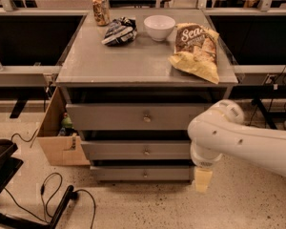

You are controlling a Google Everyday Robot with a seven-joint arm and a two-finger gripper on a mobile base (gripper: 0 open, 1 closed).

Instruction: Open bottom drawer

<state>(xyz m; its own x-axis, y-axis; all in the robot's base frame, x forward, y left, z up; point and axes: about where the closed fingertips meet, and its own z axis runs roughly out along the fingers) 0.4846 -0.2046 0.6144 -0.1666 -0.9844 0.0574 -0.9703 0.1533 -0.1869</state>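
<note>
A black stand (pixel 2 161) and loose cables (pixel 52 194) lie on the speckled floor at far left, beside an open cardboard box (pixel 57 149) that leans against the grey cabinet (pixel 69 87) and holds a green bottle (pixel 66 123). On the cabinet's top, from the left, stand a drink can (pixel 101 9), a crumpled dark packet (pixel 119 31), a white bowl (pixel 159 26) and a yellow chip bag (pixel 196 51) lying flat near the right edge. Below are three drawer fronts, each with a small centre knob. The bottom drawer (pixel 119 173) sits lowest, just above the floor, and appears pushed in. At right, the robot's white arm (pixel 248 140) reaches in from the frame's edge. It covers the right ends of the lower fronts. The gripper (pixel 202 180) hangs downward at the bottom drawer's right end, well right of the knob (pixel 144 174). Whether it is released or clenched cannot be told.
</note>
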